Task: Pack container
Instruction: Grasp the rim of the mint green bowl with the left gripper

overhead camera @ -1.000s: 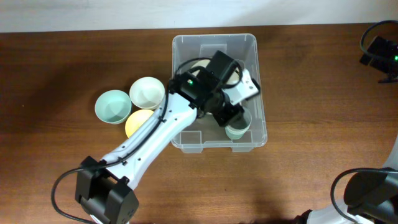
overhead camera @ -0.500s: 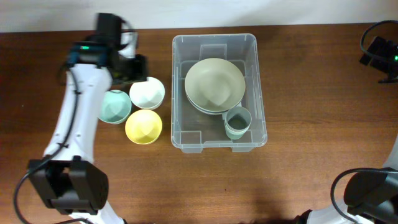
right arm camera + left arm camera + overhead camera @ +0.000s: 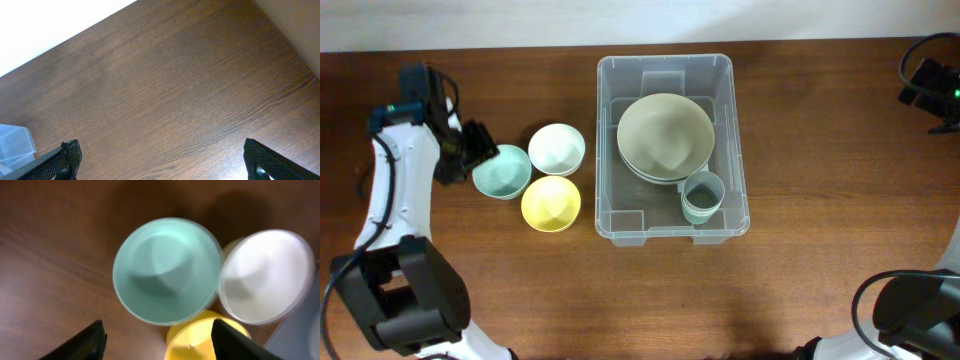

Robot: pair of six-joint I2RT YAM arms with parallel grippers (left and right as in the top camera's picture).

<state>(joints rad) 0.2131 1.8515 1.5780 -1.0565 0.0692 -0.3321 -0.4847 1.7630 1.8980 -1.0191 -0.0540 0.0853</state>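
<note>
Container [image 3: 663,66] sits upper centre on the tabletop [image 3: 820,280], plates [image 3: 665,135] and cup [image 3: 702,197] inside. It looks stiff, light, slick plastic; its rim seems the best hold. Three bowls [image 3: 556,150] stand left of it. The left fingers [image 3: 90,342] are spread, empty, over the teal bowl [image 3: 502,172]. Right fingers [image 3: 62,160] spread too, holding nothing.

Your table [image 3: 175,90]: dark wood, visible grain, low sheen. Your container [image 3: 664,62]: clear glossy plastic, ribbed. Mint bowl [image 3: 167,270], white bowl [image 3: 265,277], yellow bowl [image 3: 551,203]: smooth, matt.

Left gripper [image 3: 159,340] partly open, facing down, right gripper [image 3: 164,160] apparently spread wide
</note>
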